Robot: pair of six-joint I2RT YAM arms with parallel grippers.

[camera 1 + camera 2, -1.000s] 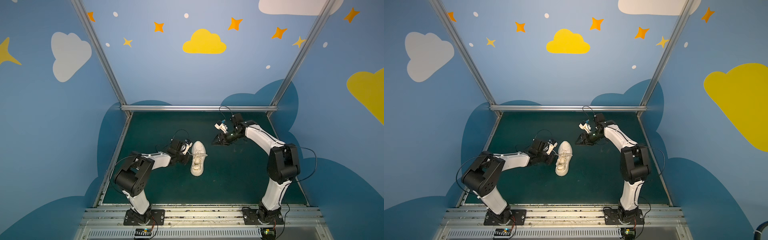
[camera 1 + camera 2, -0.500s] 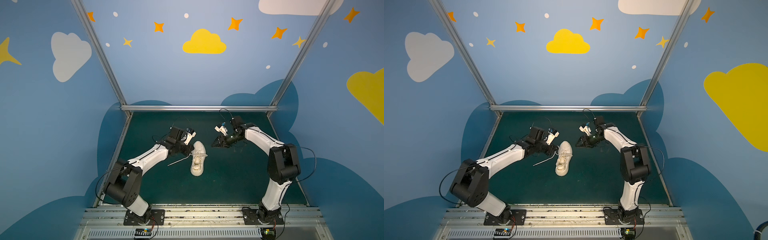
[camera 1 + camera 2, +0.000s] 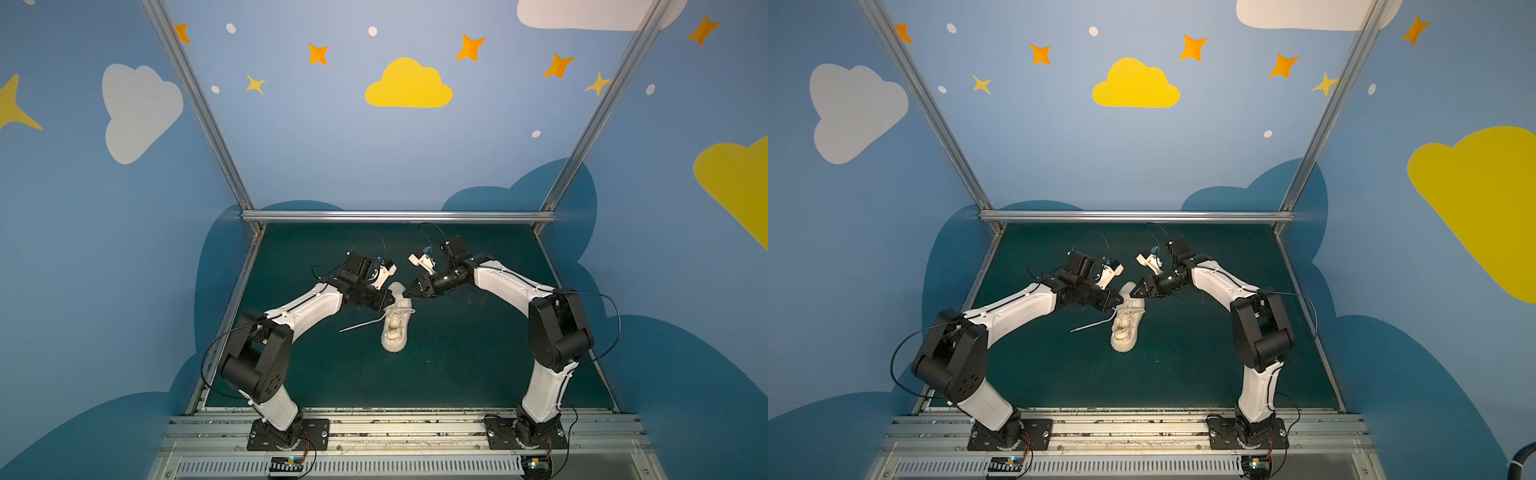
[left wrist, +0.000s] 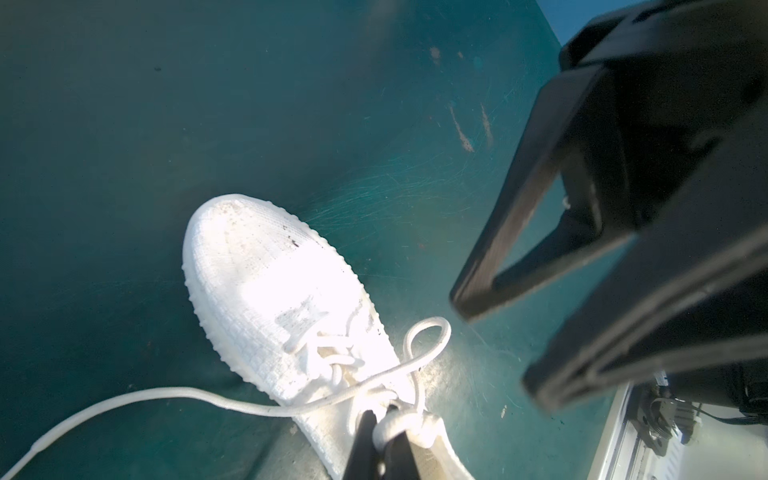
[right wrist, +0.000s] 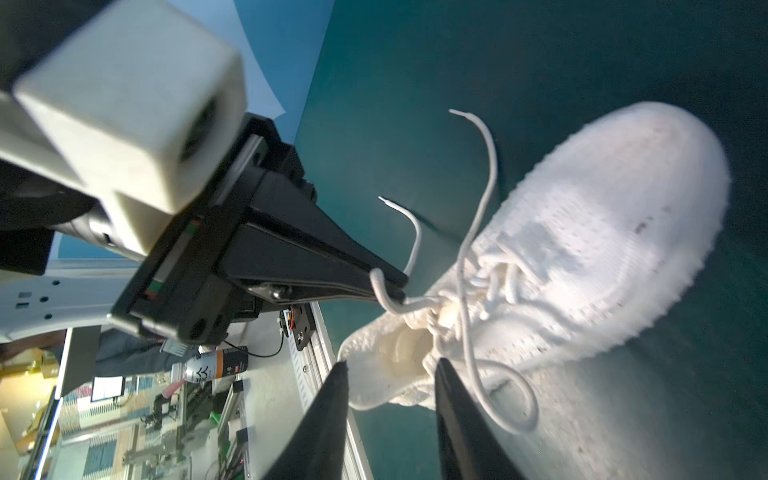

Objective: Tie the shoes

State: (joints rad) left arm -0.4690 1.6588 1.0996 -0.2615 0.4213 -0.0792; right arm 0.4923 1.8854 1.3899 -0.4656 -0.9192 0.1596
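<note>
The cream knit shoe (image 3: 397,328) (image 3: 1126,328) lies mid-mat, toe toward the back rail. My left gripper (image 3: 390,302) (image 3: 1115,305) (image 4: 381,411) is over the shoe's laces, shut on a bunched piece of white lace (image 4: 392,428). From there one lace strand (image 3: 360,324) (image 4: 174,392) trails left over the mat. A small lace loop (image 4: 428,336) (image 5: 513,401) lies on the shoe's other side. My right gripper (image 3: 406,292) (image 3: 1134,291) (image 5: 392,363) hovers by the shoe's front half, open, nothing between its fingers. It also fills a corner of the left wrist view (image 4: 496,345).
The dark green mat (image 3: 478,353) is walled by blue panels on three sides, with a metal rail (image 3: 395,216) along the back. Both grippers sit a few centimetres apart over the front half of the shoe. A slotted metal base (image 3: 374,424) borders the front.
My left arm stretched out and swung its shut gripper over the shoe's laces, and a lace end now trails left. My right gripper moved left to the shoe's front half and its jaws narrowed.
</note>
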